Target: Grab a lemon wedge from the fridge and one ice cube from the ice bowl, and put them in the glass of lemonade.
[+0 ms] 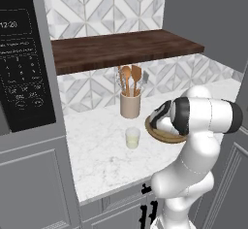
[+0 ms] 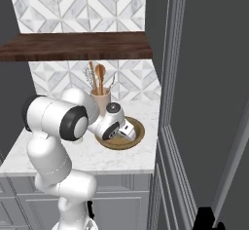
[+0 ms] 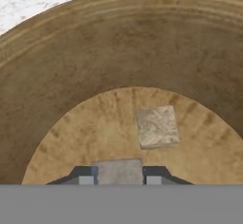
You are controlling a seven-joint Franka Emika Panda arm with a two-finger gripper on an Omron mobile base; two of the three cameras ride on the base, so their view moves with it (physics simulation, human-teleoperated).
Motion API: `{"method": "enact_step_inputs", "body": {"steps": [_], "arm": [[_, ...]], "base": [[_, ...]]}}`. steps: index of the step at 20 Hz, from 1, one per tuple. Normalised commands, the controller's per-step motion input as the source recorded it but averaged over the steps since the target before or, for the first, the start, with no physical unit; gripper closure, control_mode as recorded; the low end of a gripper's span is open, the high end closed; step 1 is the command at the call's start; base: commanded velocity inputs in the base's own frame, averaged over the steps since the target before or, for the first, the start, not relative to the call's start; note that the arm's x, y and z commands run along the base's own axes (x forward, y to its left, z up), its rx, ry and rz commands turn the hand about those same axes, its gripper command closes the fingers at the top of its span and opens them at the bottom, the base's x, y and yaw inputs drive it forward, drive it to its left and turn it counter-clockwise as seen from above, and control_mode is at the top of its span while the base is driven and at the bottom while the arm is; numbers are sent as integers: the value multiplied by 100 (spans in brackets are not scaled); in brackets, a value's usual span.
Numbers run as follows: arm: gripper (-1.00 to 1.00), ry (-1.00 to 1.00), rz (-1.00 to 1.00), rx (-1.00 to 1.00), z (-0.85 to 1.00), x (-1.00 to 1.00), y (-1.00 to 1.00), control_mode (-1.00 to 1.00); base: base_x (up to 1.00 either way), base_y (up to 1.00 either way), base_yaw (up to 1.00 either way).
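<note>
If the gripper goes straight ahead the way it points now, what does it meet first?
The gripper already has a pale grey ice cube between its fingertips. Beyond lies the floor of the wide brown wooden bowl, probably very near.

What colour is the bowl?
Tan-brown wood grain bowl, clearest in the hand view.

Ice bowl [image 1: 154, 132] mostly behind arm (rim visible); ice cube [image 3: 117, 172] bottom cut off.
</note>
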Motion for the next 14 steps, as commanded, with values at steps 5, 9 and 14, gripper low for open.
{"method": "enact_step_inputs", "body": {"steps": [5, 9, 14], "arm": [[100, 0, 0, 0, 0, 0, 0, -100], [100, 0, 0, 0, 0, 0, 0, -100], [100, 1, 1, 0, 23, -19, 0, -100]], "base": [[0, 0, 0], [0, 0, 0], [0, 0, 0]]}}
